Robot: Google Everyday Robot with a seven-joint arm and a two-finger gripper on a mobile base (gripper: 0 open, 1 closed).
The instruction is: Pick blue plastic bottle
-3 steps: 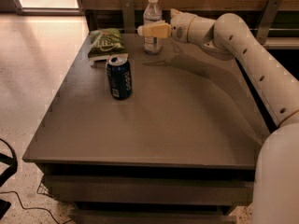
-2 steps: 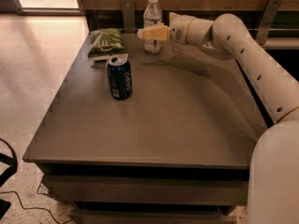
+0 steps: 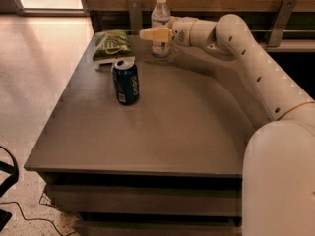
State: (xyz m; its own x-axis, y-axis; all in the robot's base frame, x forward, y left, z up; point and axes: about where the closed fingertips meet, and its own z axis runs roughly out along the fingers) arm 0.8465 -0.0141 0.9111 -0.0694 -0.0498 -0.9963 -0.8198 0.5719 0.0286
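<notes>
The blue plastic bottle (image 3: 160,10), clear with a white cap and a pale label, stands upright at the far edge of the table (image 3: 187,127). My gripper (image 3: 147,32) reaches in from the right at the bottle's mid-height. Its near yellow finger (image 3: 156,34) crosses in front of the bottle and the tip pokes out on the bottle's left. The far finger is hidden behind the bottle. The jaws stand open around the bottle, which rests on the table.
A dark blue drink can (image 3: 126,81) stands left of centre on the table. A green chip bag (image 3: 111,44) lies at the far left corner. A wooden wall with metal brackets (image 3: 281,16) runs behind the table.
My gripper has slid a little further left, so the near finger now reaches past the bottle. The bottle, can and bag have not moved.
</notes>
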